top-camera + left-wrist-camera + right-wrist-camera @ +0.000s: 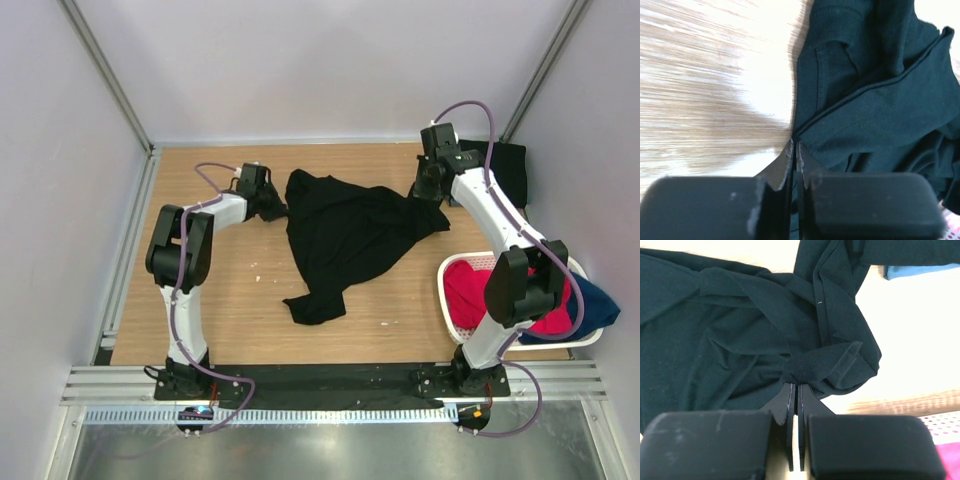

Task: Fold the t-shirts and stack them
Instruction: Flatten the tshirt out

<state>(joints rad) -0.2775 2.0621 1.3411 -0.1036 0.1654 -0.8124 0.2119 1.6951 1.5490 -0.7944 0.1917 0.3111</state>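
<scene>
The basket sits at 4 o'clock on the counter, near its right edge. It holds red cloth, and blue cloth hangs over its 3 o'clock rim. The shirt lies crumpled mid-counter, one tail trailing toward 6 o'clock. The left claw is clenched on its 9 o'clock edge, and the right claw grasps a bunched fold at its 2 o'clock corner. A second shirt lies in the 1 o'clock corner. Bare wood shows from 6 to 8 o'clock.
</scene>
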